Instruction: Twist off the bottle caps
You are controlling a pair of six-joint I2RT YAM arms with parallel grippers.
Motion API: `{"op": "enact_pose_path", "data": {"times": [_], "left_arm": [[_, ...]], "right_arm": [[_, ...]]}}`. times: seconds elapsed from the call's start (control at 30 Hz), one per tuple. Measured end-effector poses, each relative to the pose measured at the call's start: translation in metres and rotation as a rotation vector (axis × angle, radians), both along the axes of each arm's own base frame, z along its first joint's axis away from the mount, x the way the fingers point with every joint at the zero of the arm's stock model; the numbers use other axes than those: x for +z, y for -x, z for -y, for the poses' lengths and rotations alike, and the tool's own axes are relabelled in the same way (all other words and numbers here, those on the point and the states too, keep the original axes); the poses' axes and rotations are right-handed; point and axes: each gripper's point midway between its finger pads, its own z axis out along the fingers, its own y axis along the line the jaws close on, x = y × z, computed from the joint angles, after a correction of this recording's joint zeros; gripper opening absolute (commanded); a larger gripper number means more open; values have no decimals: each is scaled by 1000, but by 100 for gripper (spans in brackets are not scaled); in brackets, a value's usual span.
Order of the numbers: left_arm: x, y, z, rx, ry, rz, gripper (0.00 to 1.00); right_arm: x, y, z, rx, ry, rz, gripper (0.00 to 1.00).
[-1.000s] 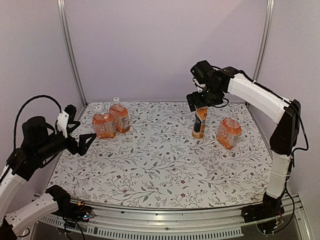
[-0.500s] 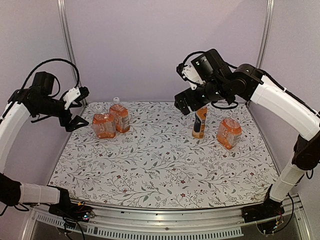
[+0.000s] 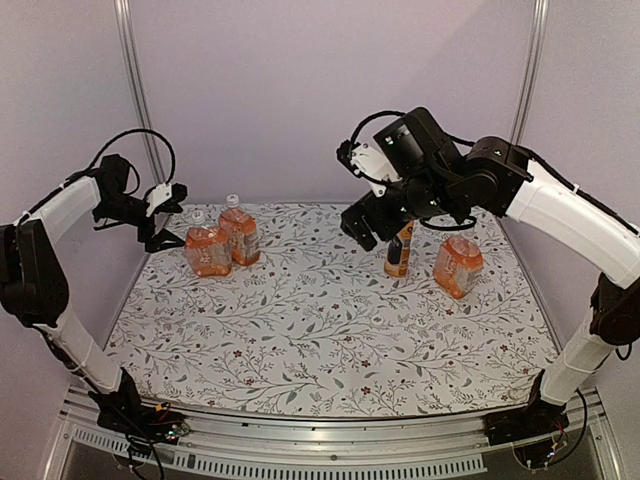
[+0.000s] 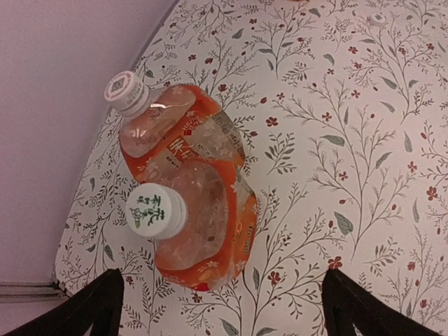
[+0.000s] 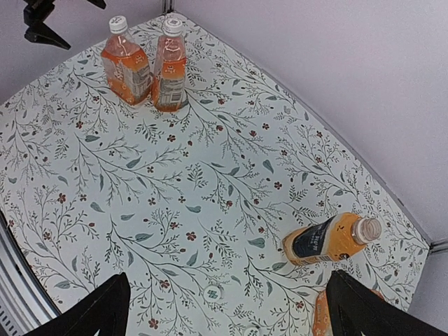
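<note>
Four bottles (image 3: 240, 235) of orange drink stand on the flowered surface (image 3: 330, 330), none of them gripped. The left claw (image 4: 222, 274), fingers spread wide and empty, hangs over the pair (image 4: 210, 168) set close together near the far left corner. It looks down at a slant on their white caps (image 4: 155, 210), both screwed on, a position that seems chosen to line up a grasp. The right claw (image 3: 362, 230), equally released and holding nothing, is raised just left of the slim bottle (image 3: 398, 255), high enough for its camera to take in most of the surface. That bottle's cap (image 5: 367, 229) is off. The squat bottle (image 3: 458, 265) stands just to its right, its top too small to judge. The likely plan is for one claw to steady a bottle while the other twists.
</note>
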Motion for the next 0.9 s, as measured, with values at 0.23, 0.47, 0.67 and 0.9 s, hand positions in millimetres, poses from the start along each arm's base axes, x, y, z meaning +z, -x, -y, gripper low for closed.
{"op": "enact_pose_path", "data": {"times": [0.23,0.47,0.67,0.9], "left_arm": [[-10,-38,-9,-17,42,40,100],[-36,-47,-11,-85,17,32,99],[-55,-59,-12,-90,23,-2,99],[-67,-58,-3,-107,33,-32,90]], "right_arm": [[10,-1,-11,21,1,33,99],[-10,-7,-27,40,64,21,99],[-17,-12,-35,46,99,16,99],[-20,-9,-40,70,120,21,99]]}}
